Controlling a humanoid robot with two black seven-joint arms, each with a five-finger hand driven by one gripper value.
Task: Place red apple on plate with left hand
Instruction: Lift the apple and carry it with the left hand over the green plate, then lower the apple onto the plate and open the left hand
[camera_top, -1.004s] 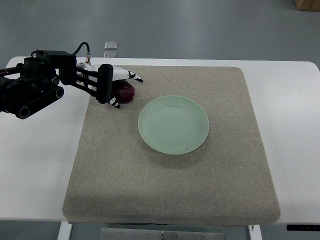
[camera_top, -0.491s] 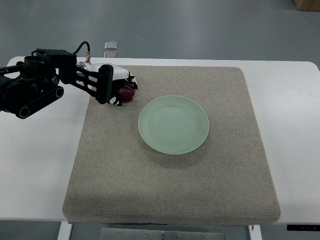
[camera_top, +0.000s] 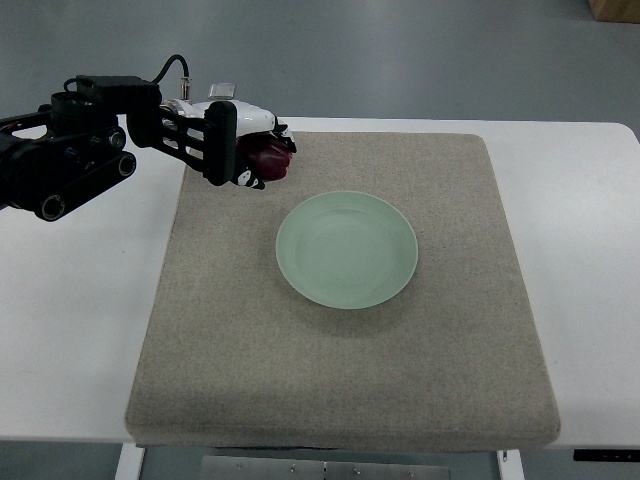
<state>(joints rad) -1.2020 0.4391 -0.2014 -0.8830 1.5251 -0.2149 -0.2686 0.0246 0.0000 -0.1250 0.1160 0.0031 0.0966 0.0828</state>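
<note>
Left hand (camera_top: 245, 150) fingers, spread a second ago, now curled round the red apple (camera_top: 270, 158); apple raised off the mat (camera_top: 340, 360), shifted up and right with the hand, nearer the far edge; arm likewise risen

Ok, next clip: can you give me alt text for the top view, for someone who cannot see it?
The left robot hand grips a red apple over the far left part of a grey mat, short of the empty pale green plate at the mat's middle. The mat lies on a white table; no right arm shows.
</note>
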